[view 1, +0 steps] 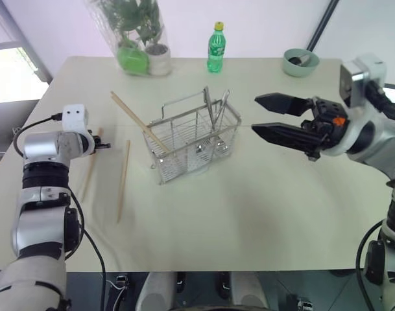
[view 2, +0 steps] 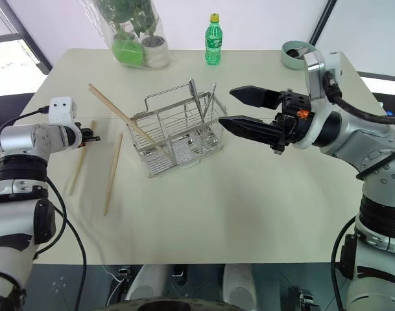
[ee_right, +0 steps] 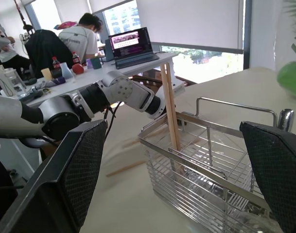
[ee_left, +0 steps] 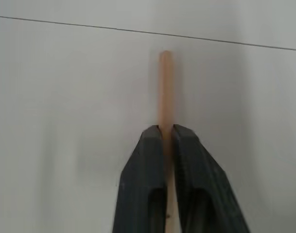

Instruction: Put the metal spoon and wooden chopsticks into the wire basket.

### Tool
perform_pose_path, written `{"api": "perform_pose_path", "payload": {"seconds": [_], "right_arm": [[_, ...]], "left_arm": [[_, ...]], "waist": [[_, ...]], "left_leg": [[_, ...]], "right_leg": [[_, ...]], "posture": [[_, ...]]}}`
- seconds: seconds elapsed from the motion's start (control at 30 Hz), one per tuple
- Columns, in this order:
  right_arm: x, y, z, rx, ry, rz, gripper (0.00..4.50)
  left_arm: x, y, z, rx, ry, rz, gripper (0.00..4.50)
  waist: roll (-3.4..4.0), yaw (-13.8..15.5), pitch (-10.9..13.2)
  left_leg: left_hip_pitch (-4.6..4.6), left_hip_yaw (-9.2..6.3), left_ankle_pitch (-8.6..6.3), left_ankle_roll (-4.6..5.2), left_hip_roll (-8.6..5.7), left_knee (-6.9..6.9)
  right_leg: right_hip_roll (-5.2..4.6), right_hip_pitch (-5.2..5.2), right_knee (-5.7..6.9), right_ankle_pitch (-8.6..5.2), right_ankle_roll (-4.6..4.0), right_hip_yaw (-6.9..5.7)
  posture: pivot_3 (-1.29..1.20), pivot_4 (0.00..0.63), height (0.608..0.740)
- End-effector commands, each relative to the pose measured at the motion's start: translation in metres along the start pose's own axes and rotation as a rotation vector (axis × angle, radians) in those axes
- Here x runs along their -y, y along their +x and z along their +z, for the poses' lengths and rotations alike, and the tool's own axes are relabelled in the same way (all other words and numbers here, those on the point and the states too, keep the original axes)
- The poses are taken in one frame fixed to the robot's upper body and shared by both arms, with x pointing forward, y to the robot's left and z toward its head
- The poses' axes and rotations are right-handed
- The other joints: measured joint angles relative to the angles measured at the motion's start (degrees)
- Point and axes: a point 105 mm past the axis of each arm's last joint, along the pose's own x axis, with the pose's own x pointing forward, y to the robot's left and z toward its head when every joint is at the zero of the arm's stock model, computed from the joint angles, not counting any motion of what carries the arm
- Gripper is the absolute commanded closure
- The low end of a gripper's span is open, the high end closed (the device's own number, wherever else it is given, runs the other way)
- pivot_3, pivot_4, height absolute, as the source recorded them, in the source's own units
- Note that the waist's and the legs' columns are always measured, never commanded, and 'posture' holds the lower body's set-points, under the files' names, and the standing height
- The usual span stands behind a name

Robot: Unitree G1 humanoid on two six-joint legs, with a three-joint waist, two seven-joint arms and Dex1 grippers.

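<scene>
Gripping one wooden chopstick point(ee_left: 165, 97) between closed jaws, the left gripper point(view 1: 105, 145) sits low over the left side of the table point(view 1: 249, 214); in the left wrist view the stick runs straight out between the two black fingers point(ee_left: 143, 179), its tip lying past them on the pale surface. In the head views that same stick point(view 1: 89, 173) lies flat under the left wrist. Just beside it to the right, a second chopstick point(view 1: 123, 181) lies on the table, roughly parallel and free of the jaws. Further right, two more chopsticks lean tilted in the wire basket point(view 1: 196, 139), their lower ends inside the left part of the basket and their upper ends sticking out over the rim toward the left. Two metal spoons stand upright in the right end of the basket, handles rising above the rim. To the right of the basket, the right gripper point(view 1: 265, 115) hangs above the table with its jaws wide open and nothing between them, pointing toward the basket but apart from it. Behind, near the far edge, stand a wrapped plant point(view 1: 135, 35), a green bottle point(view 1: 216, 47) and a green bowl point(view 1: 299, 62).
</scene>
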Motion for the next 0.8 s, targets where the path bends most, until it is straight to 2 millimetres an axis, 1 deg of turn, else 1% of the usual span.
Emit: {"api": "perform_pose_path", "payload": {"seconds": [0.03, 0.07, 0.13, 0.2, 0.27, 0.3, 0.33, 0.37, 0.4, 0.43, 0.53, 0.6, 0.63, 0.7, 0.8], "right_arm": [[-0.002, -0.006, 0.011, 0.028, -0.046, -0.009, 0.0], [-0.001, -0.007, 0.011, 0.028, -0.044, -0.011, 0.0], [0.0, -0.008, 0.01, 0.028, -0.041, -0.015, 0.0], [0.001, -0.009, 0.01, 0.024, -0.039, -0.021, 0.0], [0.003, -0.01, 0.012, 0.026, -0.034, -0.029, 0.0], [0.004, -0.01, 0.013, 0.029, -0.029, -0.032, 0.0], [0.005, -0.01, 0.014, 0.035, -0.024, -0.035, 0.0], [0.005, -0.01, 0.014, 0.04, -0.02, -0.037, 0.0], [0.006, -0.01, 0.014, 0.041, -0.018, -0.041, 0.0], [0.007, -0.01, 0.014, 0.039, -0.016, -0.046, 0.0], [0.006, -0.008, 0.013, 0.037, -0.014, -0.051, 0.0], [0.006, -0.008, 0.013, 0.041, -0.011, -0.053, 0.0], [0.006, -0.008, 0.013, 0.041, -0.011, -0.056, 0.0], [0.007, -0.008, 0.013, 0.042, -0.011, -0.064, 0.0], [0.009, -0.008, 0.014, 0.05, -0.014, -0.08, 0.0]], "left_arm": [[-0.007, 0.001, 0.0, 0.021, -0.018, 0.033, 4.44], [-0.01, -0.001, 0.01, 0.082, -0.032, 0.044, 4.44], [-0.017, -0.01, 0.038, 0.246, -0.059, 0.077, 4.44], [-0.026, -0.03, 0.076, 0.461, -0.159, 0.094, 4.44], [-0.032, -0.062, 0.116, 0.706, -0.267, 0.054, 4.44], [-0.033, -0.078, 0.131, 0.813, -0.311, 0.022, 4.44], [-0.032, -0.099, 0.147, 0.935, -0.359, -0.044, 4.44], [-0.029, -0.119, 0.159, 1.034, -0.397, -0.111, 4.44], [-0.019, -0.142, 0.172, 1.132, -0.44, -0.217, 4.44], [-0.01, -0.158, 0.179, 1.186, -0.464, -0.298, 4.44], [0.022, -0.197, 0.194, 1.272, -0.496, -0.527, 4.44], [0.052, -0.224, 0.203, 1.302, -0.494, -0.685, 4.44], [0.068, -0.234, 0.205, 1.305, -0.468, -0.75, 4.44], [0.1, -0.248, 0.204, 1.297, -0.406, -0.857, 4.44], [0.14, -0.259, 0.197, 1.277, -0.316, -0.959, 4.44]], "waist": [[0.0, 0.0, 0.0], [0.0, 0.0, 0.0], [-0.03, 0.0, 0.0], [-0.07, 0.0, 0.0], [-0.1, 0.0, 0.0], [-0.15, 0.0, 0.1], [-0.19, 0.0, 0.1], [-0.19, 0.0, 0.1], [-0.19, 0.0, 0.1], [-0.19, 0.0, 0.1], [-0.19, 0.1, 0.1], [-0.19, 0.2, 0.1], [-0.19, 0.2, 0.1], [-0.2, 0.1, 0.1], [-0.2, 0.1, 0.1]], "left_leg": [[0.0, 0.0, 0.0, 0.0, 0.0, 0.0], [0.0, 0.0, 0.0, 0.0, 0.0, 0.0], [-0.01, 0.0, 0.0, 0.0, 0.0, 0.01], [-0.12, 0.0, 0.0, 0.0, 0.0, 0.03], [-0.32, -0.01, 0.01, 0.01, 0.01, 0.09], [-0.41, -0.01, 0.01, 0.01, 0.0, 0.11], [-0.53, -0.04, 0.01, 0.01, 0.0, 0.16], [-0.65, -0.09, -0.01, 0.04, 0.0, 0.29], [-0.71, -0.11, -0.07, 0.12, 0.0, 0.42], [-0.73, -0.11, -0.13, 0.21, 0.0, 0.53], [-0.72, -0.1, -0.24, 0.39, -0.06, 0.78], [-0.71, -0.1, -0.25, 0.41, -0.09, 0.85], [-0.71, -0.11, -0.25, 0.41, -0.09, 0.88], [-0.7, -0.11, -0.23, 0.42, -0.09, 0.91], [-0.68, -0.11, -0.16, 0.55, -0.09, 0.9]], "right_leg": [[0.0, 0.0, 0.0, 0.0, 0.0, 0.0], [0.0, 0.02, 0.0, 0.0, 0.0, -0.01], [0.0, 0.0, 0.0, 0.0, 0.0, -0.01], [0.0, -0.1, 0.0, 0.01, 0.01, -0.01], [0.0, -0.28, 0.01, 0.02, 0.03, -0.03], [0.0, -0.33, 0.01, 0.04, 0.05, -0.04], [0.0, -0.41, 0.01, 0.06, 0.09, -0.07], [0.0, -0.44, 0.0, 0.09, 0.1, -0.13], [0.0, -0.43, 0.01, 0.09, 0.11, -0.15], [0.0, -0.38, 0.0, 0.09, 0.11, -0.15], [-0.04, -0.18, -0.12, 0.14, 0.19, -0.17], [-0.05, -0.12, -0.12, 0.16, 0.24, -0.17], [-0.05, -0.09, -0.12, 0.17, 0.25, -0.19], [-0.02, -0.07, -0.1, 0.18, 0.27, -0.19], [0.04, -0.07, -0.08, 0.19, 0.28, -0.18]], "posture": [[0.0, 0.15, 0.684], [0.0, 0.15, 0.684], [0.0, 0.15, 0.684], [0.0, 0.15, 0.684], [0.0, 0.15, 0.684], [0.0, 0.15, 0.684], [0.0, 0.15, 0.684], [0.0, 0.15, 0.684], [0.0, 0.15, 0.684], [0.0, 0.15, 0.684], [0.0, 0.15, 0.684], [0.0, 0.15, 0.684], [0.0, 0.15, 0.684], [0.0, 0.15, 0.684], [0.0, 0.15, 0.684]]}}
